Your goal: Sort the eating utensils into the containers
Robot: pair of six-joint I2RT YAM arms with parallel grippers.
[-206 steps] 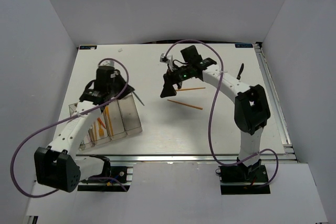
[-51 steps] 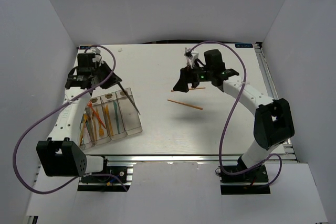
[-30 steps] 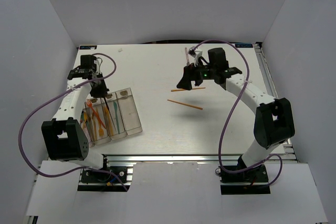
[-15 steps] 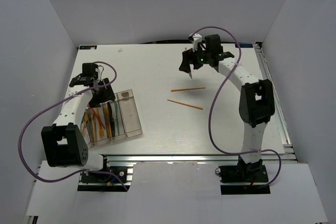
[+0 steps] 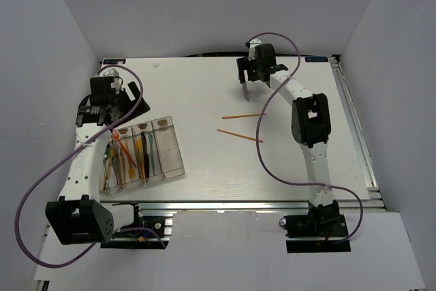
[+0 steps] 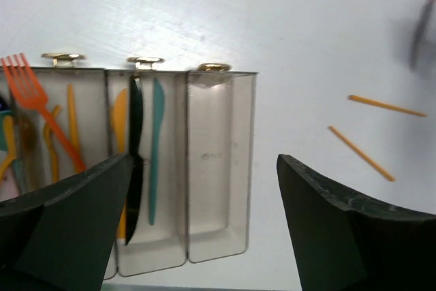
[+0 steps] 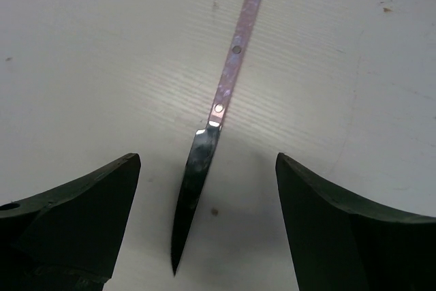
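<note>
left pincer (image 6: 204, 161): fingers spread wide and holding nothing. I see it above the containers.
right pincer (image 7: 208, 161): fingers also wide apart, at the far side of the table (image 5: 204, 161). Neither finger touches anything.
pink-handled knife (image 7: 212, 124): riveted handle, dark steel blade. It lies flat on the table between the right fingers, tip toward the wrist camera.
containers (image 5: 169, 148): row of clear bins at the near left of the table, with gold knobs at their far ends.
orange fork (image 6: 48, 117): slanted in one bin, an orange stick beside it. I can't make out the rest of that bin.
black knife (image 6: 135, 161): in the next bin to the right, between an orange piece and the teal knife (image 6: 155, 148).
far stick (image 5: 243, 116): orange, on the bare table well right of the bins.
near stick (image 5: 240, 135): orange, just beside the far one, apart from it.
</note>
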